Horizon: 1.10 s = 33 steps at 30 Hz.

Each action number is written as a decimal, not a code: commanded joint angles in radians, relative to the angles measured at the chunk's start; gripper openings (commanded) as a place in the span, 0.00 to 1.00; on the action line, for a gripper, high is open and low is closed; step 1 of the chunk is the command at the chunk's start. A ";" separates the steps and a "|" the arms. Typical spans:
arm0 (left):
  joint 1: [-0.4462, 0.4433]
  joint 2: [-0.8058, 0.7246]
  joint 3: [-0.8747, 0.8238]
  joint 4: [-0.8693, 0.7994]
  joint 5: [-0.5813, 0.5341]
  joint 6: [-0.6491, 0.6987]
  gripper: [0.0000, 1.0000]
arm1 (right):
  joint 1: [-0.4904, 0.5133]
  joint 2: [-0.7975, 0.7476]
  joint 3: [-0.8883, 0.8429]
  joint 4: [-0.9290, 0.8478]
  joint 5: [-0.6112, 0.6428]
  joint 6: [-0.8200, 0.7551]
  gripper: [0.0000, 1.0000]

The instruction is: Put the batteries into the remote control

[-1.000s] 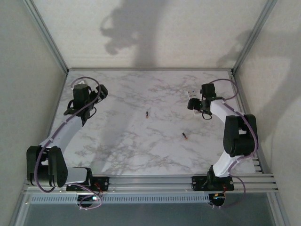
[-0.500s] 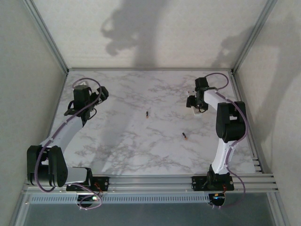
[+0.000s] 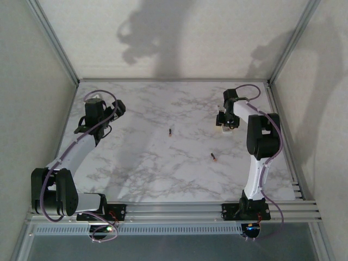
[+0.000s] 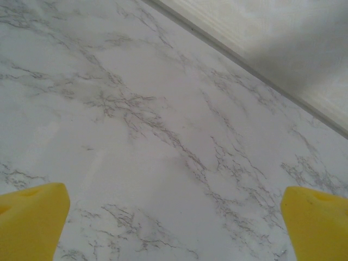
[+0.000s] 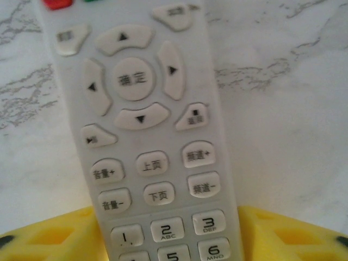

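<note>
— Where's the slim white plastic remote control (image 5: 147, 136)?
— Buttons up on the white marble table (image 3: 136, 163) (far right part), right gripper (image 5: 169, 239) closed against its edges.
— And the left gripper (image 4: 174, 217)?
— Jaws wide above marble.

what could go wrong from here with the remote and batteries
1. The right gripper flanks only the number-key end of the remote control; lifted from there it may tilt or slip.
2. The remote faces buttons up, so it probably needs turning over first.
3. The batteries lie loose on the table and could roll if nudged.
</note>
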State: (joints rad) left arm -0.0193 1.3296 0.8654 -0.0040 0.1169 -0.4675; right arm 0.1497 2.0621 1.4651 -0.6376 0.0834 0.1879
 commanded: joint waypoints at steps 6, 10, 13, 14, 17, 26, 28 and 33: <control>-0.008 -0.027 -0.008 -0.026 0.022 0.008 0.99 | 0.030 -0.037 -0.046 0.010 0.005 -0.003 0.43; -0.008 -0.041 -0.004 -0.037 0.025 -0.011 0.99 | 0.039 -0.090 -0.100 0.048 -0.022 0.017 0.36; -0.014 -0.043 0.012 -0.051 0.026 -0.032 0.99 | 0.045 -0.140 -0.135 0.064 -0.054 0.035 0.36; -0.020 -0.042 0.021 -0.061 0.027 -0.038 0.99 | 0.045 -0.163 -0.150 0.074 -0.070 0.044 0.36; -0.039 -0.040 0.045 -0.087 0.063 -0.051 0.99 | 0.045 -0.223 -0.181 0.102 -0.140 0.075 0.36; -0.057 -0.030 0.068 0.016 0.316 -0.183 0.99 | 0.066 -0.386 -0.252 0.239 -0.451 0.218 0.36; -0.063 -0.020 0.085 0.040 0.353 -0.217 0.99 | 0.083 -0.418 -0.260 0.261 -0.485 0.254 0.36; -0.084 -0.011 0.117 0.109 0.431 -0.267 0.99 | 0.155 -0.495 -0.286 0.337 -0.552 0.362 0.36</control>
State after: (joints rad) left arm -0.0879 1.3098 0.9390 0.0265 0.4541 -0.6773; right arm 0.2619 1.6268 1.1946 -0.3809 -0.3752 0.4564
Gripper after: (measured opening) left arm 0.993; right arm 0.509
